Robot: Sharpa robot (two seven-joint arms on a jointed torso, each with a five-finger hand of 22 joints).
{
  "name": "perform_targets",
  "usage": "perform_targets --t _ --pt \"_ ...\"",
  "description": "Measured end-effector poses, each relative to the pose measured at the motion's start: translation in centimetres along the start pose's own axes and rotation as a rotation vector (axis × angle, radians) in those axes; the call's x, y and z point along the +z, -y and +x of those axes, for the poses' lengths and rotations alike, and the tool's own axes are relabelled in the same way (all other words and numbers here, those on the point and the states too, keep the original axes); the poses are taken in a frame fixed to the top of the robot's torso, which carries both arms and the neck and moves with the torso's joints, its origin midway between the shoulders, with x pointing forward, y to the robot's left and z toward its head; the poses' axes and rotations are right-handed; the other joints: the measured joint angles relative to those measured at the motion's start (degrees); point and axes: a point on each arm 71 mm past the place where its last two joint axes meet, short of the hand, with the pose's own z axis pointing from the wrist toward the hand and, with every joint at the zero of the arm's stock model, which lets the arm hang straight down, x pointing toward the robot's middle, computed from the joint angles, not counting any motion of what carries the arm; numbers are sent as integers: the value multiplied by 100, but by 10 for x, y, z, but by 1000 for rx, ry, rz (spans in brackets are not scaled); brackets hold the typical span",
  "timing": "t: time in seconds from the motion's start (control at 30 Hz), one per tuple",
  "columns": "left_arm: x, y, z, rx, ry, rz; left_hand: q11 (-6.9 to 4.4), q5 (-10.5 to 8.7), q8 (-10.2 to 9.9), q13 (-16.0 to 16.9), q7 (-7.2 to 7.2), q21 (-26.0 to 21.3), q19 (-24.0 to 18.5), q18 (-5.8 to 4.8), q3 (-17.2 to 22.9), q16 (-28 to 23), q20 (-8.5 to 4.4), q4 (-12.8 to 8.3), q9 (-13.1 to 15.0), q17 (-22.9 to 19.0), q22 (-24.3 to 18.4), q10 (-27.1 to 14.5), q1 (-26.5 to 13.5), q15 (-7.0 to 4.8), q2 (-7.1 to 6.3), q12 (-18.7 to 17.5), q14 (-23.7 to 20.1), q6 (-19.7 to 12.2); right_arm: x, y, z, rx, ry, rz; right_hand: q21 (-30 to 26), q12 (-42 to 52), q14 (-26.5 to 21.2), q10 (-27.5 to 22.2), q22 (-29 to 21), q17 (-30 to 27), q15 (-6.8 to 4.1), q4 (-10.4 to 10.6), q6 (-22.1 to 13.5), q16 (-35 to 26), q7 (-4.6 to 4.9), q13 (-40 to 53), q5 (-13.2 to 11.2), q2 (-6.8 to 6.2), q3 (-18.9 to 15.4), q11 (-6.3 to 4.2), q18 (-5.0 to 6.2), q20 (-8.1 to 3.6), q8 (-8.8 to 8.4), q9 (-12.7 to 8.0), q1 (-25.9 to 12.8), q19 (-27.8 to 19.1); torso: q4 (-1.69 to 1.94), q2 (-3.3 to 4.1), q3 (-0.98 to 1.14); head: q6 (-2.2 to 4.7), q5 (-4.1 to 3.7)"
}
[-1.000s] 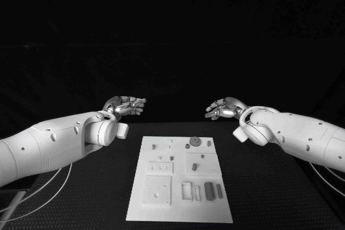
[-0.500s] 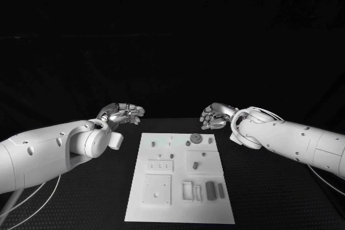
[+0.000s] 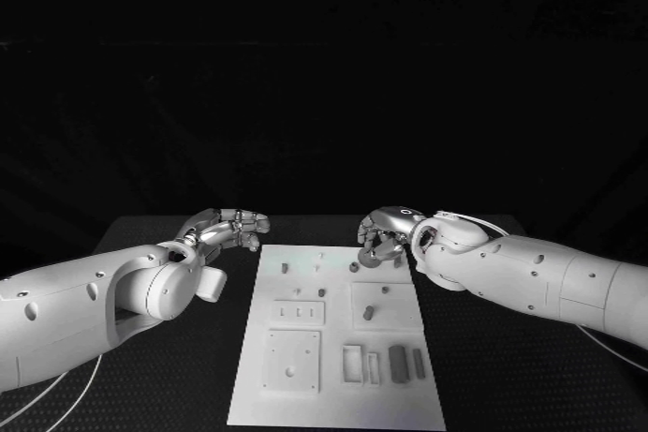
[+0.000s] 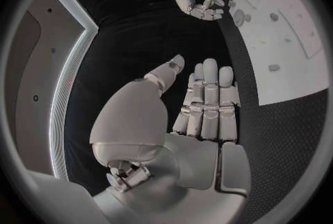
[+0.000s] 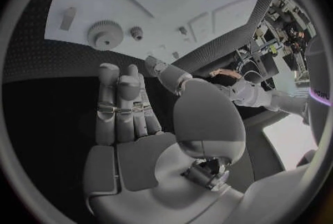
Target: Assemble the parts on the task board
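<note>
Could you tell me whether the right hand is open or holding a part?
Neither: the right hand shows an empty palm and partly closed fingers.

- Task board (image 3: 338,394) on table (image 3: 513,376), btwn both hands.
- Left hand (image 3: 232,228) just off board's far-left corner.
- Right hand (image 3: 382,235) over far-right edge, above gear (image 5: 105,34).
</note>
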Motion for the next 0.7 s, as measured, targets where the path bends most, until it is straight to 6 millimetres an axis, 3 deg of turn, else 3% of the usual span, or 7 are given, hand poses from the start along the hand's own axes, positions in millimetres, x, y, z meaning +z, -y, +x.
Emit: perform_targets --t 0.27,0.5,0.7 --pt "1 1 4 -2 -14 2 -1 0 -22 7 0 0 -29 -12 63 -65 12 -63 14 0 0 -1 -122 18 -1 -27 -19 0 4 -9 3 -80 6 -26 128 -85 -25 0 0 -7 25 32 0 66 0 -19 -111 -23 63 0 -2 1 -66 -17 23 -1 62 174 -36 48 -40" --pt "1 1 5 -3 -18 2 21 0 -22 12 0 0 -42 -42 62 -67 26 -93 20 -1 -1 -25 -168 19 0 -49 -19 0 6 -10 6 -127 9 -34 185 -146 -27 -1 -1 -25 27 51 0 89 -1 -26 -154 -77 81 0 -4 3 -99 -28 14 -3 96 271 -55 83 -52" --pt "1 1 5 -4 -23 2 21 0 -45 12 0 0 -49 -39 63 -89 33 -93 19 -6 -1 -25 -184 19 -12 -49 -20 0 7 -10 8 -161 8 -34 207 -146 -27 -1 -1 -32 27 66 19 116 -20 -33 -154 -77 96 0 -5 5 -99 -28 14 -3 104 327 -63 102 -57"
